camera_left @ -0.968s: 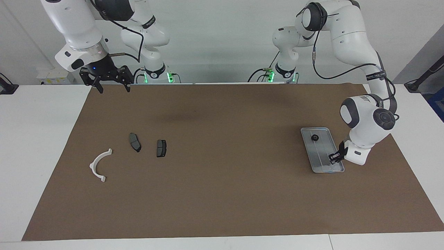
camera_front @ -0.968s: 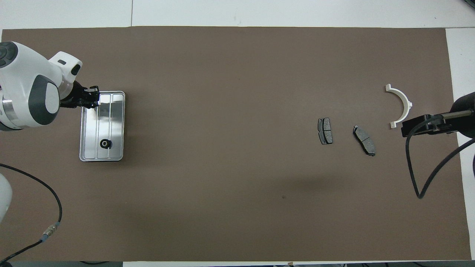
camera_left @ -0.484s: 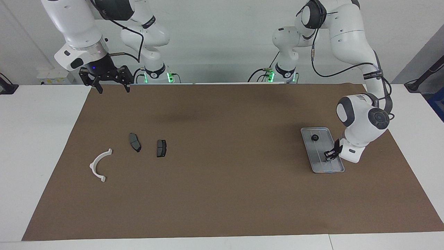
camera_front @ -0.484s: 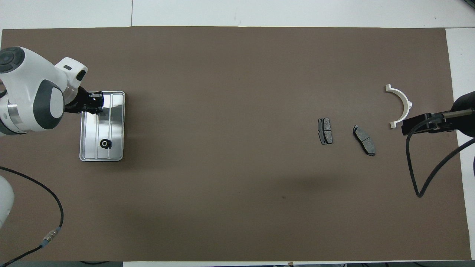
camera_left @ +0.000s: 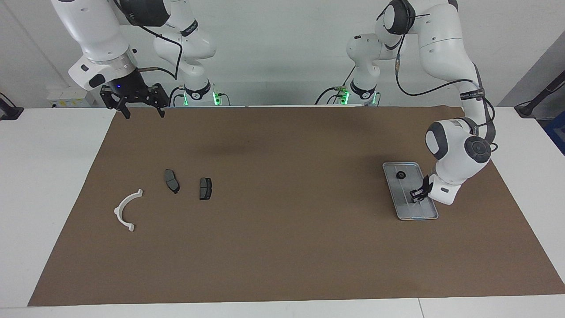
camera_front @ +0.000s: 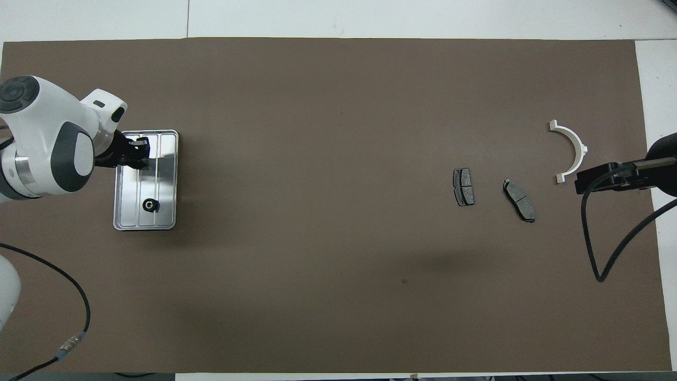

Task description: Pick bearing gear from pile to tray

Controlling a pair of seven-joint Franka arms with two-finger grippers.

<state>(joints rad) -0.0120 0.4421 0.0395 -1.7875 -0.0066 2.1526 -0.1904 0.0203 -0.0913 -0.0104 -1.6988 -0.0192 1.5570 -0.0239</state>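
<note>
Left gripper (camera_left: 416, 194) low over the tray (camera_left: 393, 194), fingers closed, perhaps on a second small part

A bearing gear (camera_left: 401, 175) already lies in the tray near its edge closest to the robots; whether the closed fingers hold anything I cannot tell, but they hang over the free half, which suits a drop clear of the first piece. The tray sits at the mat's (camera_left: 282, 247) left-arm end. The white bracket (camera_left: 127, 210) and two brake pads (camera_left: 172, 181) lie at the right-arm end, well apart. The right gripper (camera_left: 134, 102) waits, spread wide, over the mat's right-arm end.
</note>
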